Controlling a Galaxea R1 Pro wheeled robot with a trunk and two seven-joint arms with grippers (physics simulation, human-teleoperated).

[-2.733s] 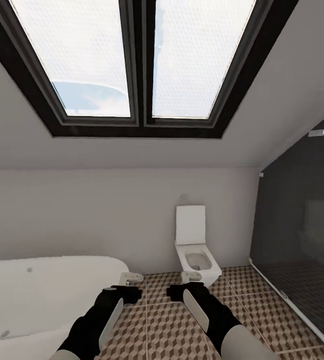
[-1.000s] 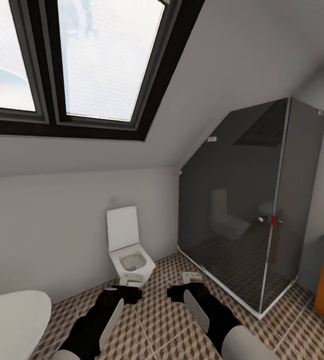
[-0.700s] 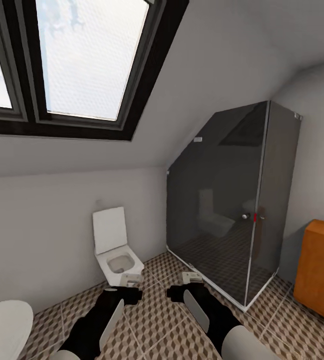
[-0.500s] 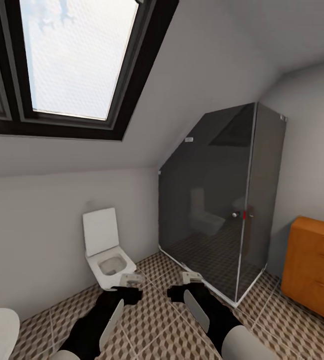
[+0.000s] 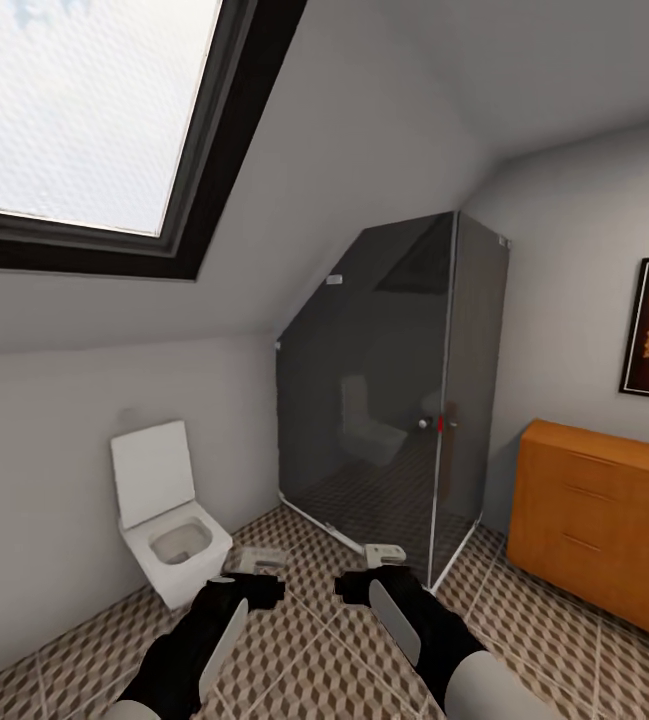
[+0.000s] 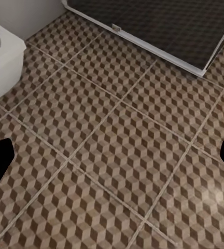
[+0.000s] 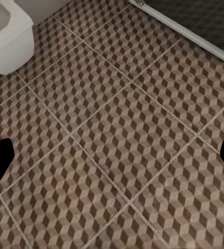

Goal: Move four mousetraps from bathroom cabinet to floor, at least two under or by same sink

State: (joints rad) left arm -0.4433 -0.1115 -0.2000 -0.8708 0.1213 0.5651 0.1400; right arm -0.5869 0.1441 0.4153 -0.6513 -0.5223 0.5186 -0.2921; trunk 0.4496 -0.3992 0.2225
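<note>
Orange-brown wood marks the cabinet (image 5: 604, 525) at the right wall beside the shower (image 5: 394, 400), well apart from both arms, so the left gripper (image 5: 261, 565) and right gripper (image 5: 372, 562) hang spread and empty over the bathroom floor (image 6: 112, 145) (carried low for travel, I judge).

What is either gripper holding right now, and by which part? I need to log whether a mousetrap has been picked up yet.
Nothing is held. The left gripper and the right gripper are both open and empty over the bathroom floor.
</note>
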